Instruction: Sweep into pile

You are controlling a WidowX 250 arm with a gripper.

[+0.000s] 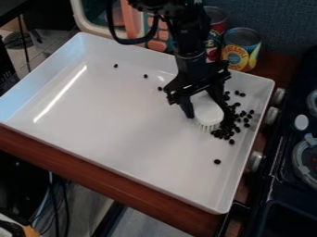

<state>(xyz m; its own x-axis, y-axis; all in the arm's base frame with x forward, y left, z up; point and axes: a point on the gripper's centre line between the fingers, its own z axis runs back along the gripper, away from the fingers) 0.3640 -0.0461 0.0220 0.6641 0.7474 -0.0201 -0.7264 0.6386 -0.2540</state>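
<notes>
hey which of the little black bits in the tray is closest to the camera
The bit in front of the pile, toward the near corner of the tray; it sits alone, nearer the camera than the rest.

Kitchen setup, prob. toy: stove (282, 187) w/ knobs (271, 115), cans (241, 50).

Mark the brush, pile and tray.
brush (209, 112): camera view, white top of its head.
pile (230, 123): camera view, dense part beside the bristles.
tray (117, 120): camera view, bare floor.
</notes>
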